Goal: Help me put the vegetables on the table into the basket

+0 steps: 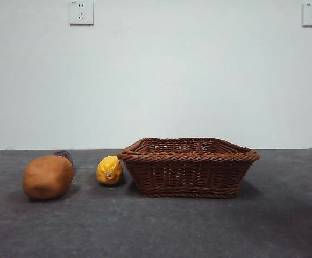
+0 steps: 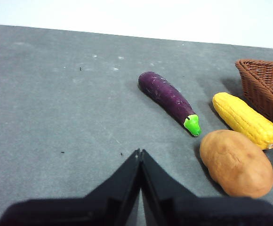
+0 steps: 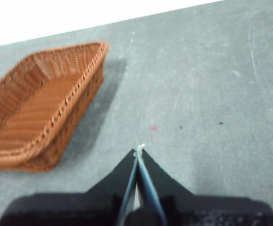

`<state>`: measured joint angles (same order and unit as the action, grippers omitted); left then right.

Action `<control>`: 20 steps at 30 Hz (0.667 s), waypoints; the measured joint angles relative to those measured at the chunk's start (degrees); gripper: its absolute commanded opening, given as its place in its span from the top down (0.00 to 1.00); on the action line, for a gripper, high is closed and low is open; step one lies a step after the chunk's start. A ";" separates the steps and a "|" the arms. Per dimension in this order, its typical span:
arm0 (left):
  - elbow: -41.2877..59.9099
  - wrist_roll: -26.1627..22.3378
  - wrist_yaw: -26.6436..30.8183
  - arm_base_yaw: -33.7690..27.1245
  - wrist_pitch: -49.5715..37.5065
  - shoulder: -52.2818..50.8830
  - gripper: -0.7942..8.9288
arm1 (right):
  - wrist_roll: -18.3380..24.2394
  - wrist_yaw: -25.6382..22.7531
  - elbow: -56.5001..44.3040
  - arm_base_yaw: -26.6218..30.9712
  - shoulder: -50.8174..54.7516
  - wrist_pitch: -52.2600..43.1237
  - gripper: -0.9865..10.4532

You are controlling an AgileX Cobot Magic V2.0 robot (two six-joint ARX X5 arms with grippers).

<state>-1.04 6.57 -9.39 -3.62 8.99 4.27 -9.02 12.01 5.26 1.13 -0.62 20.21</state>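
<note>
The orange-brown potato [image 1: 48,177] lies on the dark grey table [image 1: 161,231] at the left, with the yellow corn cob [image 1: 109,170] beside it, just left of the wicker basket [image 1: 188,166]. Only the dark tip of the purple eggplant [image 1: 63,155] shows behind the potato. In the left wrist view the eggplant [image 2: 168,100], corn [image 2: 244,119] and potato [image 2: 236,162] lie together by the basket's corner [image 2: 264,84]. My left gripper [image 2: 140,153] is shut and empty, apart from them. My right gripper [image 3: 139,149] is shut and empty, beside the empty basket [image 3: 42,103]. Neither arm shows in the front view.
A white wall [image 1: 156,80] with two sockets stands behind the table. Bare table lies in front of the basket and to its right.
</note>
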 measured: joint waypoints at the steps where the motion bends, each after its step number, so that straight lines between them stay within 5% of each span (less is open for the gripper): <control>1: 0.00 0.17 0.00 0.00 0.00 0.00 0.92 | -0.31 -0.02 0.00 0.02 0.00 -0.39 0.91; 10: -7.04 3.61 -1.31 0.00 3.06 2.29 0.93 | -10.80 0.11 5.16 0.00 -1.03 -5.79 0.92; 20: -22.91 6.51 -10.88 0.00 9.51 12.90 0.93 | -10.62 5.25 23.93 0.00 -13.84 2.19 0.92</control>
<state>-23.94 13.08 -20.27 -3.62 18.50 17.17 -19.64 17.26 29.19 1.13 -14.46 22.39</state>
